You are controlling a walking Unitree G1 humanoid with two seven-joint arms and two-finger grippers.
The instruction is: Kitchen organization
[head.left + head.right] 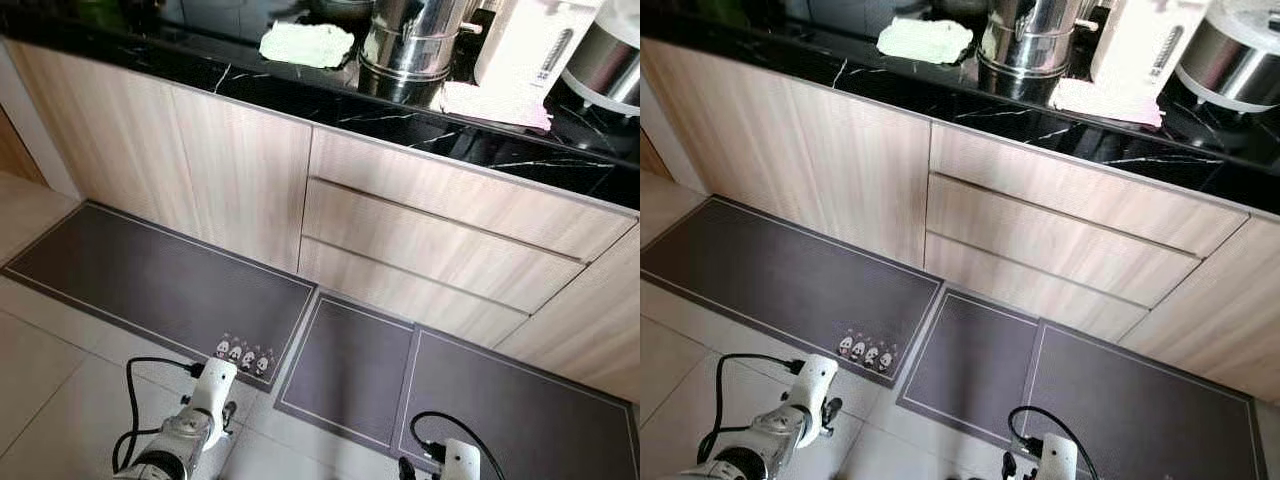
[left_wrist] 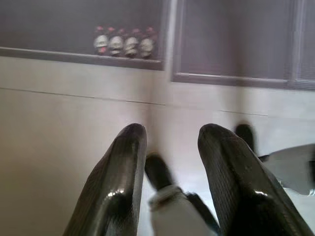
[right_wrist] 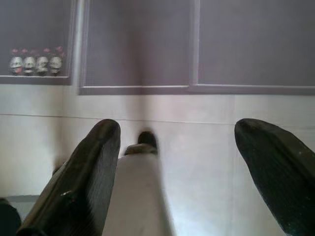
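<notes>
From my head camera I look down on a glossy black counter (image 1: 400,120) veined with thin white lines, running from nine o'clock to three. Below it sit pale wood-grain cabinet doors (image 1: 180,150) and, toward two o'clock, three flat drawers (image 1: 430,240) with no handles I can see.

On the counter at twelve o'clock lies a crumpled pale green cloth (image 1: 305,43). Just beside it toward one o'clock stands a polished steel pot (image 1: 412,40), cylindrical, its top cut off by the frame, so I cannot tell what it holds. A pink cloth (image 1: 497,105) lies flat in front of a white appliance (image 1: 530,40), and a round steel-banded cooker (image 1: 610,60) is clipped at two o'clock.

On the cream floor tiles (image 1: 40,370) lie grey mats with pale borders; the long mat (image 1: 160,280) carries a row of small panda figures (image 1: 243,355).

Both arms hang low at six o'clock. The left gripper (image 2: 167,142) is released, its woven-textured black fingers (image 2: 125,162) parted over tile. The right gripper (image 3: 177,142) is spread wider, holding nothing. Both wrist views are soft and blurred.
</notes>
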